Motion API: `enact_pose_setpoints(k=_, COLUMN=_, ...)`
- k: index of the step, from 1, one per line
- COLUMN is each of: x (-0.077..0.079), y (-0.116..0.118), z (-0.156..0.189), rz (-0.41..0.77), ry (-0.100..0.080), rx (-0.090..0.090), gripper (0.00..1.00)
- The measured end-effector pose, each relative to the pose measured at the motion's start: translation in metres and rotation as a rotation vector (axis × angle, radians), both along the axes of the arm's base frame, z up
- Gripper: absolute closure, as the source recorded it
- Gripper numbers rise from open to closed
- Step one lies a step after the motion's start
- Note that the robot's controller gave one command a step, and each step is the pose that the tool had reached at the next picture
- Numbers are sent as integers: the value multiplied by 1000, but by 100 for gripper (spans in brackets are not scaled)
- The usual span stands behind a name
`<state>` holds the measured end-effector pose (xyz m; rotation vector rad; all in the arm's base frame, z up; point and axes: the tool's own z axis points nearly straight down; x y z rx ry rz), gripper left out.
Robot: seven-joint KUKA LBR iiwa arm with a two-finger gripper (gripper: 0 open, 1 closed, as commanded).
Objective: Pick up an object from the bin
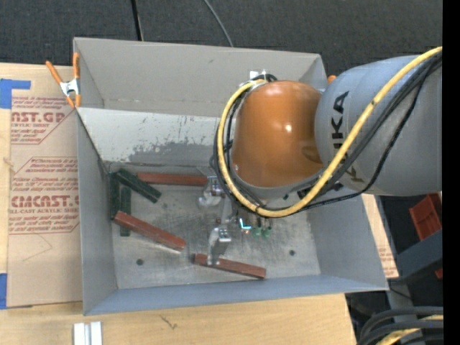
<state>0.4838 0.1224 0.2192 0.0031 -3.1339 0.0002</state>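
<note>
The gripper [215,218] hangs low over the middle of the bin [93,192], fingers spread with nothing between them. The front brown bar [241,268] lies just beside its nearer fingertip. The back brown bar [172,180], the left brown bar [147,231] and three dark green bars [140,185] crowd the left wall. Open floor lies to the right.

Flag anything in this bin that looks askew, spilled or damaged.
Nothing spilled or broken. Brown bars and green bars lie loose at mixed angles; the bin's back wall is scuffed and scratched.
</note>
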Motion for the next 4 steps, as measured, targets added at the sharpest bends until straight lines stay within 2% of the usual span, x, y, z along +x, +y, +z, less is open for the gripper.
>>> enact_pose_setpoints(k=1, x=2, y=-1, z=4, rz=-1, ry=-8, rx=1, gripper=0)
enact_pose_setpoints(k=2, x=12, y=-14, z=-50, rz=-26, ry=-15, rx=3, gripper=0)
enact_pose_setpoints(k=3, x=9, y=-19, z=-143, rz=57, ry=-26, rx=4, gripper=100)
enact_pose_setpoints(k=4, x=9, y=-19, z=-143, rz=57, ry=-26, rx=5, gripper=100)
